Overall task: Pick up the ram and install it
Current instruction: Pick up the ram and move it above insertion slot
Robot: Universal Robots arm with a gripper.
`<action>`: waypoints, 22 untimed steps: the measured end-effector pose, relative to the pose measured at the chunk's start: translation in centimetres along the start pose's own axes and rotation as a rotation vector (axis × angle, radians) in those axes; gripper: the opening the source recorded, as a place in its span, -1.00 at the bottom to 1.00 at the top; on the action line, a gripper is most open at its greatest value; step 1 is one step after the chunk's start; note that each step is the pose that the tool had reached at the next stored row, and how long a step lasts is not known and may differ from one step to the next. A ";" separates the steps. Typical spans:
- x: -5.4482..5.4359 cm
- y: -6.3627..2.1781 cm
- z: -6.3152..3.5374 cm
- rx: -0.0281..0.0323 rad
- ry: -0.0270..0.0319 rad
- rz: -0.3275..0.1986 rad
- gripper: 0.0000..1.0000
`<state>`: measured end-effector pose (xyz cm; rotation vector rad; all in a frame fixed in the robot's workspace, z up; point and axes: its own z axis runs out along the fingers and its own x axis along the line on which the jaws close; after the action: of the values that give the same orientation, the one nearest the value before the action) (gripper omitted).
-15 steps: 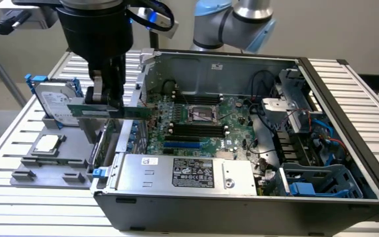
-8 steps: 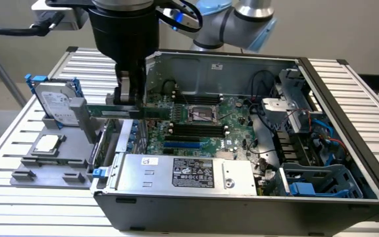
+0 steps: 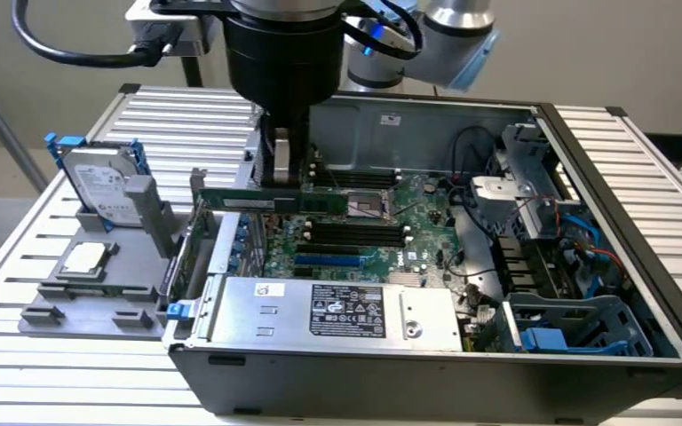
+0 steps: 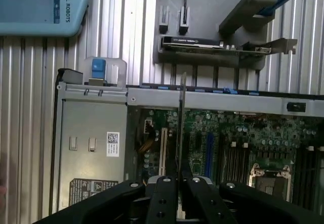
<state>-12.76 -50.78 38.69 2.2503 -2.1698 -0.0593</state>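
The gripper (image 3: 283,173) has its fingers (image 4: 164,196) clamped on the ram (image 3: 273,201), gripping it near the middle of its top edge. The ram hangs level and on edge above the open computer case (image 3: 625,266), reaching out over its left rim. The case sits on the slatted desk (image 3: 81,373), with a hard drive (image 3: 95,186) standing toward the desk's edge on the exterior view's left.

The hand (image 3: 290,177) grips the ram (image 3: 241,201) level above the open case (image 3: 436,377), across its left rim.
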 end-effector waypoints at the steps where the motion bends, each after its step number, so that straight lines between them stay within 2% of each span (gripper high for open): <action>1: -0.1 -0.46 -0.01 0.0000 -0.0001 0.000 -0.73; 8: -1.1 -3.00 -0.01 0.0000 -0.0001 0.000 -0.73; 22: -4.7 -7.14 0.52 0.0002 -0.0001 0.000 -0.73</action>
<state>-5.82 -45.78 37.98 2.2504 -2.1699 -0.0592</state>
